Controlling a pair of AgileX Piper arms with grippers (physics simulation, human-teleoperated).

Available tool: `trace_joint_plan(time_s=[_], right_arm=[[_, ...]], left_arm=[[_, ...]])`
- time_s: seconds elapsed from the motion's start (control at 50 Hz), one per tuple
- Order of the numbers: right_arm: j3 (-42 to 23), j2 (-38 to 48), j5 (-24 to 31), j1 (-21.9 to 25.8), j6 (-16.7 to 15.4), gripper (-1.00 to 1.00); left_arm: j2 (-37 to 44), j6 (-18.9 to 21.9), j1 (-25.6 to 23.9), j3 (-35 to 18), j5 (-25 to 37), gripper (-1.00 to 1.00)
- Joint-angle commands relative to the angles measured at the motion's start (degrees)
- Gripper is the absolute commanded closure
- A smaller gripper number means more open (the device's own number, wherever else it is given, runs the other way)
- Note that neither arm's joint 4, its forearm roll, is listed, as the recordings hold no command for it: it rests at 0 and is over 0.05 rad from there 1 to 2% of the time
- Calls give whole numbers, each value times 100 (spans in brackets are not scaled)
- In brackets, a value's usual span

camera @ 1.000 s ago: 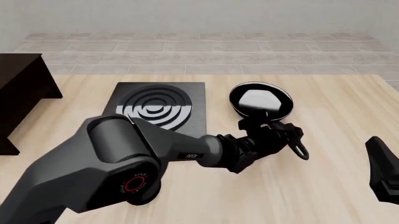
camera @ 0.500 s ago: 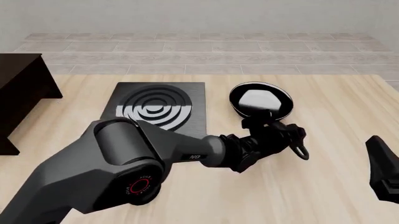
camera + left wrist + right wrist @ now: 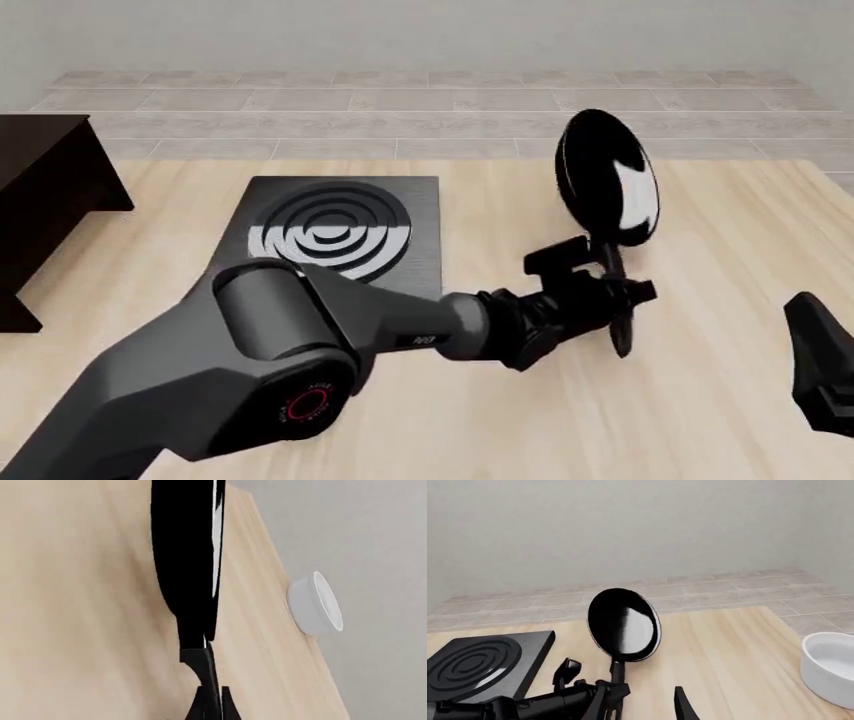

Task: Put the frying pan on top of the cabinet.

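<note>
The frying pan [image 3: 607, 190] is off the table and tipped on edge, its shiny inside facing right, its handle pointing down. My left gripper [image 3: 601, 288] is shut on that handle just below the pan body. In the left wrist view the frying pan [image 3: 187, 555] shows edge-on, its handle running down between the fingers. The right wrist view shows the frying pan [image 3: 624, 625] held above the left gripper [image 3: 604, 695]. The dark cabinet [image 3: 47, 200] stands at the far left. My right gripper [image 3: 817, 365] waits low at the right edge, open and holding nothing.
A flat square black stove plate [image 3: 340, 235] with concentric rings lies left of the pan. A white bowl [image 3: 830, 667] sits on the table at the right, also seen as the bowl [image 3: 315, 604] in the left wrist view. A tiled floor lies beyond the far table edge.
The pan lay flat on the table before; now it is raised and turned up on its edge by the left gripper holding its handle. The right arm has stayed put.
</note>
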Motion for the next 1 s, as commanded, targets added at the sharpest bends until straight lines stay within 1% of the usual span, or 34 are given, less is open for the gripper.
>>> trace_joint_plan(time_s=[0.02, 0.06, 0.28, 0.46, 0.48, 0.6, 0.74, 0.84, 0.92, 1.0], right_arm=[[0, -59, 58, -2, 5, -100], [0, -14, 13, 1, 4, -100], [0, 57, -41, 25, -35, -100], [0, 76, -55, 34, -52, -100], [0, 66, -45, 41, -62, -100], [0, 89, -72, 41, -66, -100], [0, 13, 4, 59, -82, -100], [0, -19, 27, 62, -87, -100], [-1, 20, -14, 58, -85, -100], [-1, 57, -35, 88, -117, -100]], left_arm=[[179, -845, -81, 98, -52, 100], [102, -855, -90, 211, -149, 100], [-28, -763, 57, 349, -140, 100], [-295, -504, 159, 517, -154, 100], [-424, -444, 150, 632, -242, 100], [-680, -354, 189, 848, -295, 100], [-1141, -230, 253, 1264, -473, 100], [-1489, -235, 346, 1561, -543, 100], [-2037, -127, 365, 1981, -705, 100], [-2437, -75, 405, 2241, -692, 100]])
